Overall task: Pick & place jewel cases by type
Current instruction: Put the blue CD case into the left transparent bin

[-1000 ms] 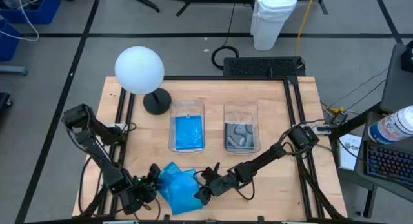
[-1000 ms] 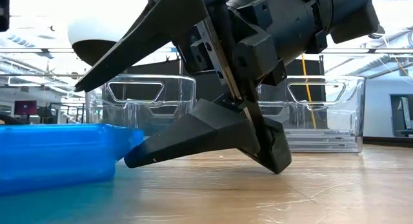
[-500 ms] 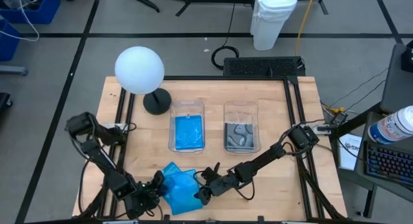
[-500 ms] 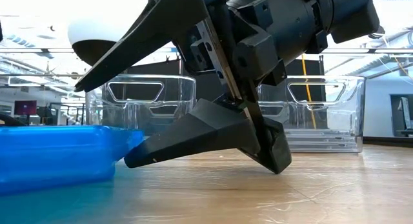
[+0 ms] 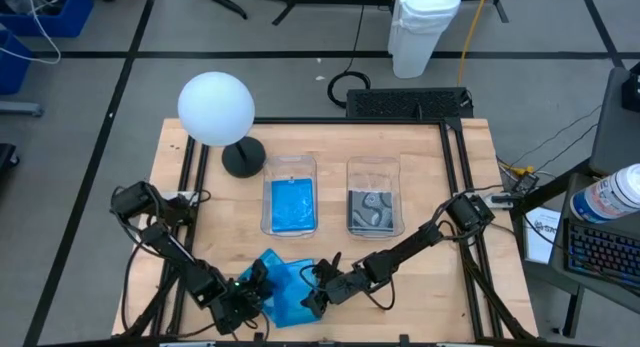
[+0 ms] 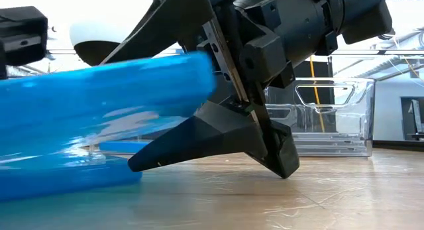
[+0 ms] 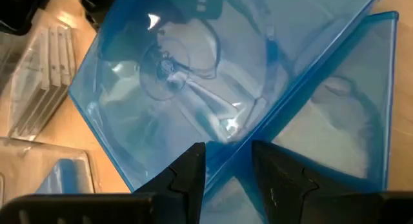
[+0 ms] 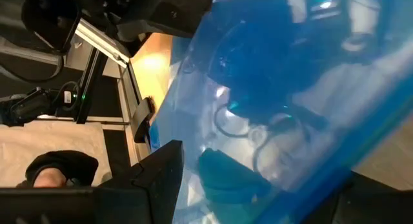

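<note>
Blue jewel case (image 6: 99, 97) now tilted off table edge.

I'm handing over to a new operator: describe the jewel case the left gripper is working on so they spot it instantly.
Look at the table's near edge, in front of the two clear bins. There the left gripper pinches a blue jewel case. Unlike the blue cases under it, it is tilted up off the pile.

Glossy translucent blue plastic jewel cases (image 5: 285, 287), matt pale wood table (image 5: 440, 197)
</note>
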### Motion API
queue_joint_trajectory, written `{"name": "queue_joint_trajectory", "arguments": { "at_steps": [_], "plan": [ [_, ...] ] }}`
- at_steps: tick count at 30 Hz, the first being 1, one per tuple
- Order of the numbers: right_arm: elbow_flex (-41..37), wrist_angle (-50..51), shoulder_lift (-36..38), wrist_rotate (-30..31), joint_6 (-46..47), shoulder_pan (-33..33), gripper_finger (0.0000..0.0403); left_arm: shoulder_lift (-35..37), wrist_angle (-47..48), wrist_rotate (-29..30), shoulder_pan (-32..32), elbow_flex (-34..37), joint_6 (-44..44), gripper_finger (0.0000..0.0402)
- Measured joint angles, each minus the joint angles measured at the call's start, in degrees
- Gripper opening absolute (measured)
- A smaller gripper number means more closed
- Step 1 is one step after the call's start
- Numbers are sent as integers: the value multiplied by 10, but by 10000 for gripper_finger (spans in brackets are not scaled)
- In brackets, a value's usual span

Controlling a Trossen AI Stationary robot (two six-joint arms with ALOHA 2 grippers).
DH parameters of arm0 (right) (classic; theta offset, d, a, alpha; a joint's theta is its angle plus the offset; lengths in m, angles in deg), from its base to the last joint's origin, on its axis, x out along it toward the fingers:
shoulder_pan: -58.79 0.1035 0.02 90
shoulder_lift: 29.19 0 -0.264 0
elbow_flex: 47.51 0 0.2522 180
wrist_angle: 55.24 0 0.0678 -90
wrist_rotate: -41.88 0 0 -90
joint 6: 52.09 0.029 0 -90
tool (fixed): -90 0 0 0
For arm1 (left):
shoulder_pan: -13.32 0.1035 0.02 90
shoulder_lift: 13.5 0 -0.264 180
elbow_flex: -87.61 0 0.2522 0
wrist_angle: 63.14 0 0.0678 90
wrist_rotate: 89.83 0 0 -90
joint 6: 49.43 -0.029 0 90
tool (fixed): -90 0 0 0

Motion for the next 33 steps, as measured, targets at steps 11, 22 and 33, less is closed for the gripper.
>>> {"name": "queue_joint_trajectory", "arguments": {
  "at_steps": [11, 22, 33],
  "plan": [
    [0, -36, 1, 1, -43, 0, 136, -2, 1, -6, 4, 0, 4, 131],
    [-1, -97, 0, -2, -106, 4, 27, 8, 2, 29, -24, 1, 28, 131],
    [-2, -144, 5, -14, -223, 15, 21, 59, -3, 95, -76, 2, 93, 131]
  ]
}}
